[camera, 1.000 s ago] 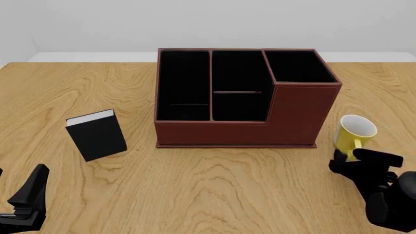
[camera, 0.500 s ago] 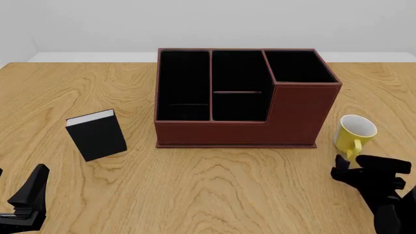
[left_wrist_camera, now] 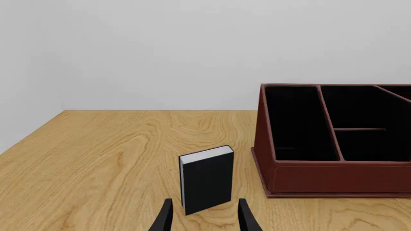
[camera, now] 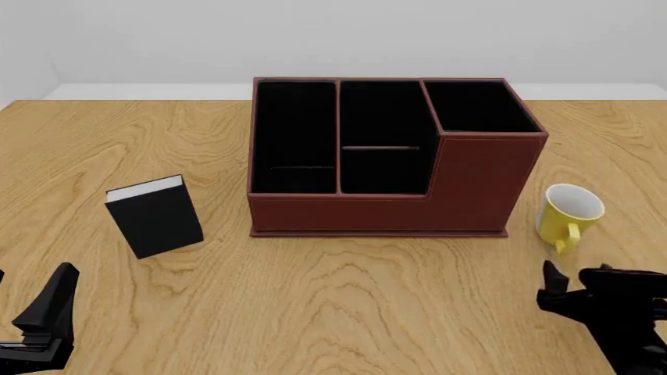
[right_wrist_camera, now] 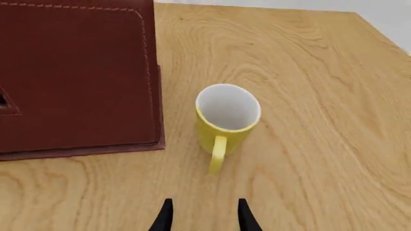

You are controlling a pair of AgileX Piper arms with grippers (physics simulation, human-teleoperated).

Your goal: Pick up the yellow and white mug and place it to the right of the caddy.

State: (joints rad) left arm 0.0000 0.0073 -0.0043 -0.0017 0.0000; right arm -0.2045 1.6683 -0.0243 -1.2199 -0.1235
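Note:
The yellow and white mug (camera: 570, 211) stands upright on the table just right of the reddish-brown caddy (camera: 386, 205), with its handle toward the near edge. In the right wrist view the mug (right_wrist_camera: 226, 120) sits a short way beyond my right gripper (right_wrist_camera: 204, 214), which is open and holds nothing; the caddy's tall end wall (right_wrist_camera: 77, 77) is beside the mug. From the front, my right gripper (camera: 579, 280) hovers nearer than the mug and clear of it. My left gripper (camera: 47, 312) rests open at the near left.
A small black book (camera: 156, 216) with white pages stands upright left of the caddy; in the left wrist view the book (left_wrist_camera: 207, 179) is just beyond my left gripper (left_wrist_camera: 204, 216). The table's far edge meets a pale wall.
My right gripper has drawn back from the mug's handle toward the near edge. The mug stays standing where it was. The left arm has not moved.

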